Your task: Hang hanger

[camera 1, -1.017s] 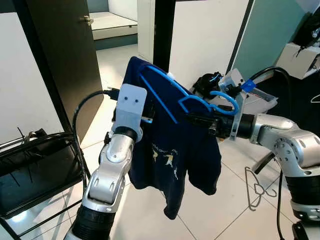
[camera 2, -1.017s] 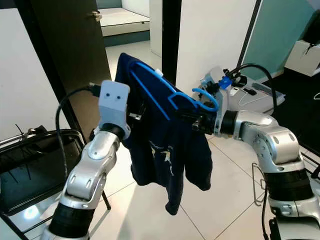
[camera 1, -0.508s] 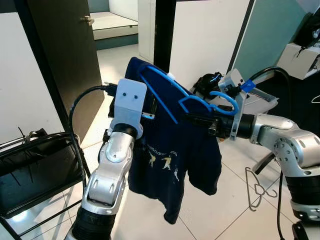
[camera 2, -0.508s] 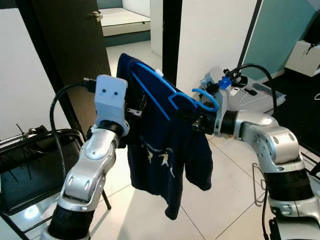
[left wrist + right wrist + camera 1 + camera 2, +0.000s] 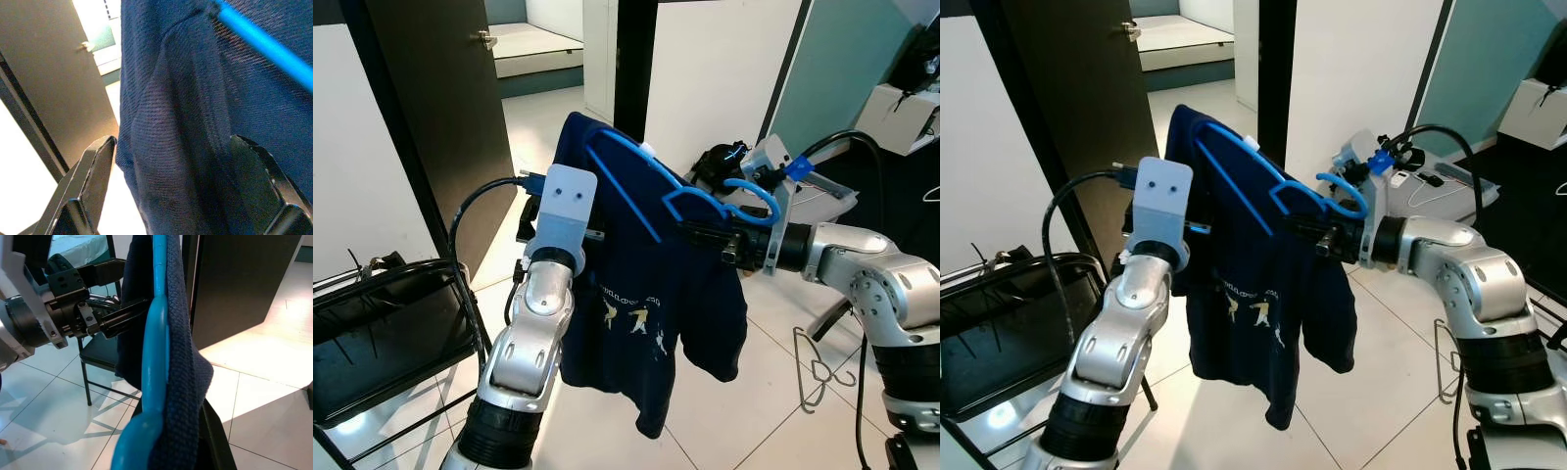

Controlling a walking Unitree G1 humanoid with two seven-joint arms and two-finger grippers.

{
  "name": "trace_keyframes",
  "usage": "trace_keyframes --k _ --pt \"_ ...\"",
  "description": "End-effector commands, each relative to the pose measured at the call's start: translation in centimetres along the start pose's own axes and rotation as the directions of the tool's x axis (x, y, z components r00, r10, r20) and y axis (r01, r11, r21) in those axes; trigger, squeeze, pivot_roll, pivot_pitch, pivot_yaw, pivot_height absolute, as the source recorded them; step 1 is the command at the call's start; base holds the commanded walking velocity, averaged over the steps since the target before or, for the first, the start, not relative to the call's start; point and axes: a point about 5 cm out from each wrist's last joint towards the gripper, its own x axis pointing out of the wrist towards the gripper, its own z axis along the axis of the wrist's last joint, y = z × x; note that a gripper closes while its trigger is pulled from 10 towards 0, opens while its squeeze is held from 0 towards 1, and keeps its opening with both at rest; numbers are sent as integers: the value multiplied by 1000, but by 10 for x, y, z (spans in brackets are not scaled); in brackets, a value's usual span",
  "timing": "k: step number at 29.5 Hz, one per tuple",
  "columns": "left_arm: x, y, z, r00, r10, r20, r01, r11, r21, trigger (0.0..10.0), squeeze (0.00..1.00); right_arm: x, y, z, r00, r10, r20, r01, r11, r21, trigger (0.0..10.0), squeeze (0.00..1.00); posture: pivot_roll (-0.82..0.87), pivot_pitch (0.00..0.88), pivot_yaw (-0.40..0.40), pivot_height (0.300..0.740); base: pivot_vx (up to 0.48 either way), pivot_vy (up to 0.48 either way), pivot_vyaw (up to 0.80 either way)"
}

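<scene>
**Shirt being settled on the blue hanger before hanging**

A navy T-shirt (image 5: 646,294) was seen draped over a blue hanger (image 5: 636,186), which was held up in mid-air in front of the robot, between its two arms and above the tiled floor (image 5: 607,431). The hanger's hook (image 5: 754,201) pointed toward the right arm.

The step in hand was judged to be the dressing of the hanger, with the actual hanging not yet done; no rail could be made out among the things in view. For this step to be done well, the hanger would need to be kept level and steady by the right arm while the far shoulder of the shirt was drawn down evenly by the left, so that the cloth sat square on both hanger arms. A hard tug was judged likely to tip the hanger or pull the shirt off its near side.

The right gripper (image 5: 705,235) was closed on the hanger near the base of its hook, with shirt cloth pressed against the blue plastic in the right wrist view. The left gripper (image 5: 176,191) was spread wide, its fingers (image 5: 95,171) set on either side of a fold of the shirt's shoulder; the cloth lay between them, but it was not clamped.

A black folding chair (image 5: 382,333) stood near the left arm, and a wire hanger (image 5: 818,372) lay on the floor by the right.
</scene>
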Motion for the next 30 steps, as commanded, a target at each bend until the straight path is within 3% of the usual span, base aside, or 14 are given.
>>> trace_keyframes --k 1,21,24,28,30 --pt "3 3 -1 1000 23 -12 -23 1000 16 10000 122 -3 3 9 999 12 37 -12 1000 -20 0 0 -44 0 -15 740 0 0 0" --pt "20 0 12 998 52 31 -52 999 -2 10000 118 -1 8 9 998 38 43 -37 999 -18 0 0 -49 0 -9 740 0 0 0" --pt "25 11 12 995 88 38 -89 996 18 10000 118 -2 9 9 998 38 42 -37 999 -17 0 0 -48 0 -9 740 0 0 0" --pt "25 11 12 995 88 38 -89 996 18 10000 118 -2 9 9 998 38 42 -37 999 -17 0 0 -48 0 -9 740 0 0 0" --pt "28 24 11 991 128 39 -130 991 40 10000 118 -3 8 8 999 35 41 -34 999 -16 0 0 -41 0 -12 740 0 0 0"
